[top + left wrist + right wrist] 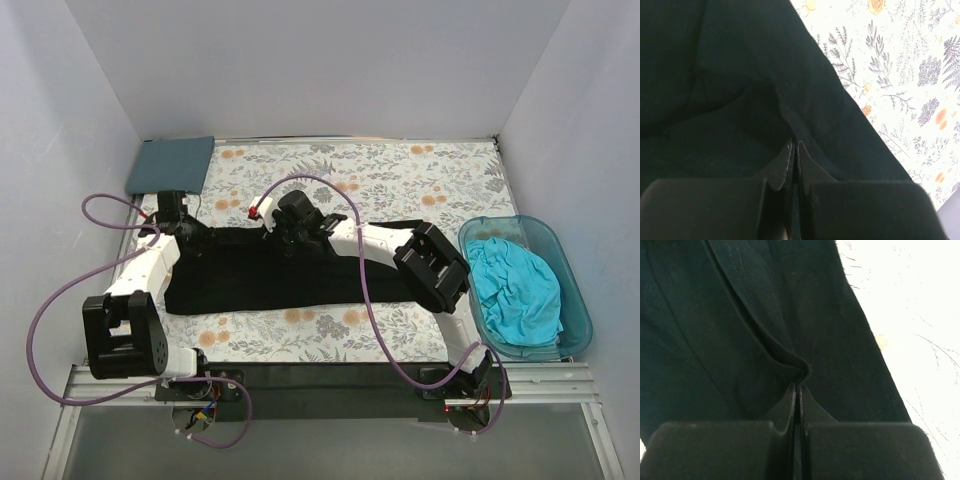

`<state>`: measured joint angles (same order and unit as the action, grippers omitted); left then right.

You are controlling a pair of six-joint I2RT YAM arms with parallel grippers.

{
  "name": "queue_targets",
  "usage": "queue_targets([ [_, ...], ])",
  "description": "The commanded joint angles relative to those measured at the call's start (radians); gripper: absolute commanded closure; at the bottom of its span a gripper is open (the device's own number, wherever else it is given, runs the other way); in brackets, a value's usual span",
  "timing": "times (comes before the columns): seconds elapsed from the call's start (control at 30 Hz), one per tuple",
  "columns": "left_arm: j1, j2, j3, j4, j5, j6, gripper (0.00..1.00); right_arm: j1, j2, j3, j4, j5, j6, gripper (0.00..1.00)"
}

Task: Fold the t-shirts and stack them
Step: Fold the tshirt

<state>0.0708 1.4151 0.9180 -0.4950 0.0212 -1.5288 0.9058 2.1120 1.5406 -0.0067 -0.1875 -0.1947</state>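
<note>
A black t-shirt (300,282) lies spread wide across the middle of the table. My left gripper (194,236) is down at its far left edge. In the left wrist view its jaws (795,146) are shut on a raised fold of the black cloth (740,75). My right gripper (284,238) sits at the shirt's far edge near the middle. Its jaws (797,388) are shut on a pinched ridge of the black cloth (715,340). A slate blue-grey t-shirt (172,165) lies folded flat at the back left corner. A turquoise t-shirt (515,290) lies crumpled in the tub.
The translucent teal tub (577,300) stands at the right edge of the table. The floral table cloth (400,180) shows behind and in front of the black shirt. Purple cables loop over both arms. White walls close in the left, back and right sides.
</note>
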Motion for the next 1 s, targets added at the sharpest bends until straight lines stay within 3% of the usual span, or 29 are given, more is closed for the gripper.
queue_targets([
  [0.0, 0.007, -0.082, -0.044, -0.023, -0.041, -0.031, 1.00, 0.024, -0.066, -0.025, -0.041, 0.042, -0.060, 0.98],
  [0.27, 0.020, -0.192, -0.145, -0.042, -0.090, -0.056, 1.00, 0.057, -0.073, -0.069, -0.067, 0.066, -0.092, 0.95],
  [0.77, 0.026, -0.232, -0.291, -0.013, -0.145, -0.097, 1.00, 0.114, -0.057, -0.108, -0.098, 0.083, -0.114, 0.85],
  [0.97, 0.027, -0.252, -0.291, -0.019, -0.175, -0.085, 0.95, 0.133, -0.081, -0.117, -0.121, 0.076, -0.117, 0.71],
])
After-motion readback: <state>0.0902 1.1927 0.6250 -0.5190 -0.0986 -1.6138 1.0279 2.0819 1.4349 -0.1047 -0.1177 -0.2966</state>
